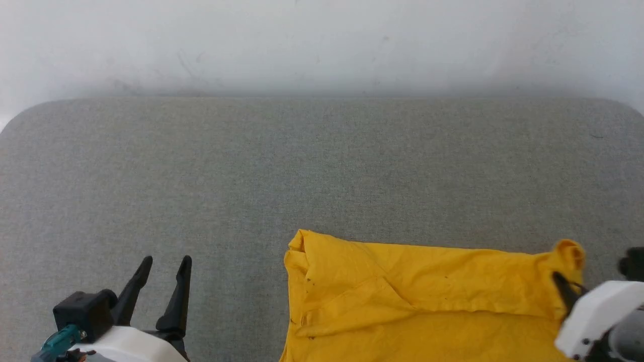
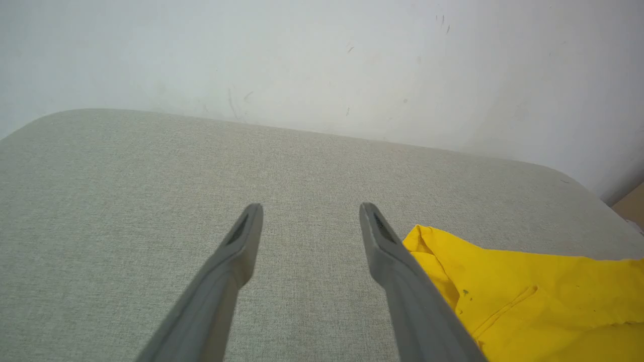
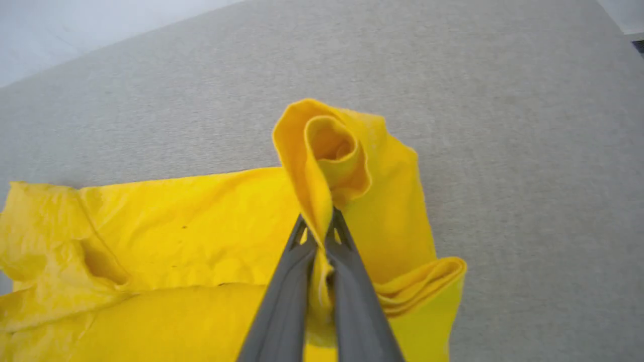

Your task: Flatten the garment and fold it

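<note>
The garment [image 1: 427, 301] is a bright yellow T-shirt lying partly folded on the grey table [image 1: 251, 166], its plain side up, at the lower right of the head view. My right gripper [image 3: 320, 229] is shut on a bunched fold of the garment [image 3: 201, 221] at its far right corner, and the pinched cloth curls up above the fingertips. In the head view that gripper [image 1: 561, 281] reaches in from the lower right edge. My left gripper [image 1: 163, 264] stands open at the lower left, well to the left of the garment. Its open fingers [image 2: 241, 241] frame bare table, with the garment [image 2: 528, 296] just right of them.
A pale wall [image 1: 322, 45] runs along the table's far edge. The table's far corners are rounded. Bare grey table surface stretches across the left half and the whole back.
</note>
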`<state>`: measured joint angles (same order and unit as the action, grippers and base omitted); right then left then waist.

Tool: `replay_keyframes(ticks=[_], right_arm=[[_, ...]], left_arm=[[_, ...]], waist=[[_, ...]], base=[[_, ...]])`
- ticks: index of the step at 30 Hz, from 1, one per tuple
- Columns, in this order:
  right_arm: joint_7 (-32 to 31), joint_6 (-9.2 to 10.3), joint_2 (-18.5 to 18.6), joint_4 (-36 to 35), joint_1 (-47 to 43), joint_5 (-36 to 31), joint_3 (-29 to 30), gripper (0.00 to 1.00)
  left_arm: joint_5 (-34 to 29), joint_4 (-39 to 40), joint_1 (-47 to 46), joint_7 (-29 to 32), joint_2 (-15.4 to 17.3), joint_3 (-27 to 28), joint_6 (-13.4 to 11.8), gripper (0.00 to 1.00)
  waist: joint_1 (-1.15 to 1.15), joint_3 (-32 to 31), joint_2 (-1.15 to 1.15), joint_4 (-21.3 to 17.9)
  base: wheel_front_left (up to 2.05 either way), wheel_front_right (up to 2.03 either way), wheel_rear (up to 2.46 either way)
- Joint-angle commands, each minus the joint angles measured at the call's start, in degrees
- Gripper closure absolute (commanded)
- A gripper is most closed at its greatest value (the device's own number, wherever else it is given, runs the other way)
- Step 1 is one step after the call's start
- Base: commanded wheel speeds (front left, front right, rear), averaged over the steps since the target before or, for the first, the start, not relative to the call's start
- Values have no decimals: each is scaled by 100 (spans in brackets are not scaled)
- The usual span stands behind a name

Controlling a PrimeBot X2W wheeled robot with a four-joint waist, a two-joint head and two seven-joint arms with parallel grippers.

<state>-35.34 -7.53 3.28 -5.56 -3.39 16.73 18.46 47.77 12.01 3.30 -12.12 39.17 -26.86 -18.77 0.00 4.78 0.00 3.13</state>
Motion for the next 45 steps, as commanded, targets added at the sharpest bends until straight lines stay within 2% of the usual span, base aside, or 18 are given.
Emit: replay_keyframes(ticks=[1,8,15,22,29,31,32,35,39,42,45], right_arm=[[-123,4,-25,-201,-87,209,-284,100],[-350,4,-38,-584,-88,835,-1863,100],[-178,4,-39,-342,335,1181,-3131,100],[468,4,-40,467,915,1423,-3918,100],[1144,4,-40,1916,1464,1556,-4323,100],[1275,4,-40,2346,1593,1580,-4431,56],[1360,4,-40,2523,1660,1596,-4509,0],[1511,4,-40,2958,1835,1670,-4765,0],[1765,4,-40,3099,2014,1800,-4885,0],[1918,4,-40,2875,2020,1653,-4719,0],[1979,4,-40,2408,1832,1280,-4192,0]], left_arm=[[-52,-21,61,-36,-26,-8,-35,0],[-222,-73,-27,-52,-50,-121,-43,0],[-300,-153,-276,-34,-218,-280,51,0],[-283,-289,-383,-59,-338,-328,130,0],[-264,-409,-438,-65,-387,-358,183,0],[-264,-435,-478,-50,-412,-386,203,0],[-265,-449,-503,-42,-425,-402,218,0],[-265,-496,-566,-23,-458,-445,262,0],[-258,-530,-567,-36,-462,-424,242,0],[-254,-501,-533,-51,-440,-388,207,0],[-257,-438,-472,-76,-408,-332,148,0]], waist=[[0,-56,0,33],[0,-124,0,209],[0,-64,0,503],[0,-13,0,758],[0,24,0,898],[0,34,0,923],[0,39,0,932],[0,40,0,920],[0,8,0,783],[0,2,0,659],[0,35,0,504]], base=[[0,0,0],[0,0,0],[0,0,0],[0,0,0],[0,0,0],[0,0,0],[0,0,0],[0,0,0],[0,0,0],[0,0,0],[0,0,0]])
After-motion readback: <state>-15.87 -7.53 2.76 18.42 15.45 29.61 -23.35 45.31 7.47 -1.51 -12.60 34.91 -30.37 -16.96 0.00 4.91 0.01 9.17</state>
